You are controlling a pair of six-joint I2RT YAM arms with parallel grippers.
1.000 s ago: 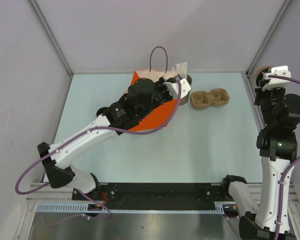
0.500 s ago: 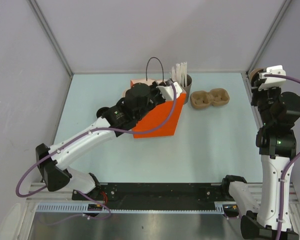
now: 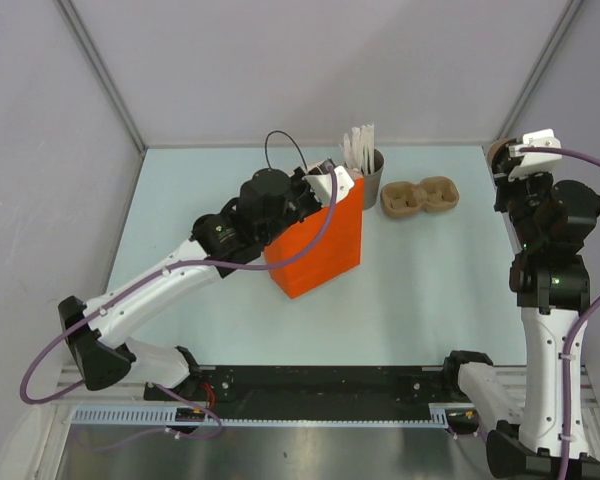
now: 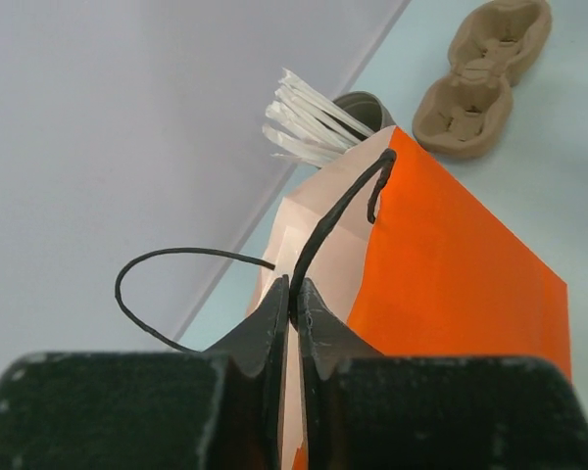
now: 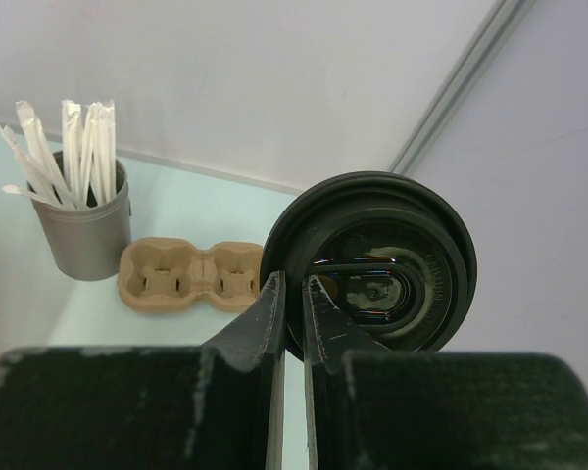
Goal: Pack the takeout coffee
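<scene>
The orange paper bag [image 3: 318, 243] stands upright mid-table, its mouth up. My left gripper [image 3: 318, 176] is shut on one black cord handle [image 4: 335, 215] at the bag's top edge [image 4: 451, 264]; the other handle loop [image 3: 280, 142] hangs free. My right gripper [image 3: 503, 163] holds the takeout coffee [image 3: 496, 150] in the air at the far right, by the wall. In the right wrist view the jaws [image 5: 292, 291] pinch the left rim of its black lid [image 5: 392, 259]. The tan cup body is mostly hidden.
A grey holder of white wrapped straws [image 3: 364, 160] stands just behind the bag, also in the wrist views [image 4: 323, 117] [image 5: 76, 215]. A tan pulp two-cup carrier [image 3: 420, 196] lies right of it [image 5: 188, 277]. The enclosure walls stand close on the right.
My left gripper has pulled the handle down and leftward, and the bag has gone from lying tilted to standing upright. My right arm has shifted slightly left with the cup.
</scene>
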